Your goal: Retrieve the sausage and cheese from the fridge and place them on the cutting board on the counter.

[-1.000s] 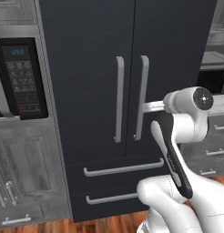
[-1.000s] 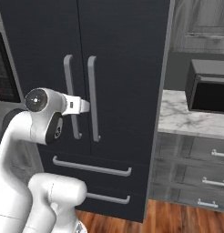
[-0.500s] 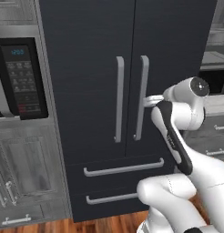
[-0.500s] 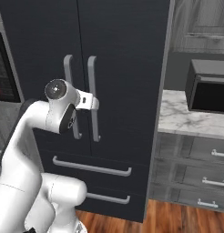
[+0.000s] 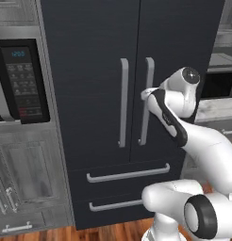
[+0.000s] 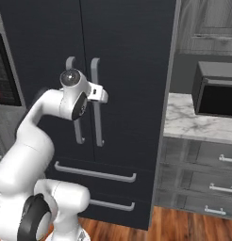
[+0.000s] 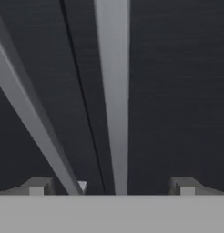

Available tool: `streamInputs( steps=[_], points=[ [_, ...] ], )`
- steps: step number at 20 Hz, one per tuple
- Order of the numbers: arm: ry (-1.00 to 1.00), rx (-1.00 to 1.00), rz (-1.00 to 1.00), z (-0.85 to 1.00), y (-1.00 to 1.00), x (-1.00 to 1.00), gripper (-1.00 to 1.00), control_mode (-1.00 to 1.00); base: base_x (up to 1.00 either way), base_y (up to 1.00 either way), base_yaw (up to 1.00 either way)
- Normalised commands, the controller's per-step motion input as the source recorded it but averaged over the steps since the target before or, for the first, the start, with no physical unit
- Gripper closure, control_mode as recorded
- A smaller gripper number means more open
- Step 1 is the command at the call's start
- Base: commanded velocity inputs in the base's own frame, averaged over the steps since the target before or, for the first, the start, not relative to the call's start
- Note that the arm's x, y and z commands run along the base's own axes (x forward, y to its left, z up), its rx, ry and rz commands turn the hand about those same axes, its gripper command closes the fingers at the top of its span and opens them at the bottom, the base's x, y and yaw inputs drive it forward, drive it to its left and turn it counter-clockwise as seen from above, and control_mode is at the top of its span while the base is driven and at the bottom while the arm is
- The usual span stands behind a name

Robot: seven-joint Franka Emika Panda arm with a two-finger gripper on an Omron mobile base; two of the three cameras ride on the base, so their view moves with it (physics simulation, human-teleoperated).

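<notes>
The black fridge [image 5: 94, 61] [image 6: 132, 52] stands with both doors shut, so the sausage and cheese are hidden. My gripper [image 5: 145, 93] [image 6: 104, 96] is open just short of the right door's long grey handle [image 5: 146, 117] [image 6: 96, 127], about mid-height. In the hand view the gripper [image 7: 111, 185] is lined up with that handle [image 7: 114, 91], which runs up beyond the two fingertips [image 7: 37, 185] with room on both sides. The left door's handle [image 7: 27, 113] slants past on the left. The cutting board is out of view.
Two fridge drawers with grey bar handles [image 5: 128, 173] [image 6: 95, 172] lie below the doors. A black built-in microwave [image 5: 19, 80] sits in grey cabinetry to the left. On the right, a marble top [image 6: 191, 123] carries a black microwave [image 6: 216, 89] over grey drawers.
The arm has stretched forward and the hand has moved in toward the right door's handle. The jaws stay open.
</notes>
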Motion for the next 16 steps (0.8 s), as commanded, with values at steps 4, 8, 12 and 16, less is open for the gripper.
streamInputs(
  steps=[4,8,12,16],
  points=[
    [0.01,0.00,0.00,-0.16,0.02,0.64,-1.00,-1.00,0.00,0.00,0.00],
    [0.02,0.00,0.00,-0.13,0.00,0.67,-1.00,-1.00,0.00,0.00,0.00],
    [0.03,0.00,0.00,-0.14,0.00,0.60,-1.00,-1.00,0.00,0.00,0.00],
    [0.02,0.00,0.00,-0.16,0.01,0.55,-1.00,-1.00,0.00,0.00,0.00]
  ],
)
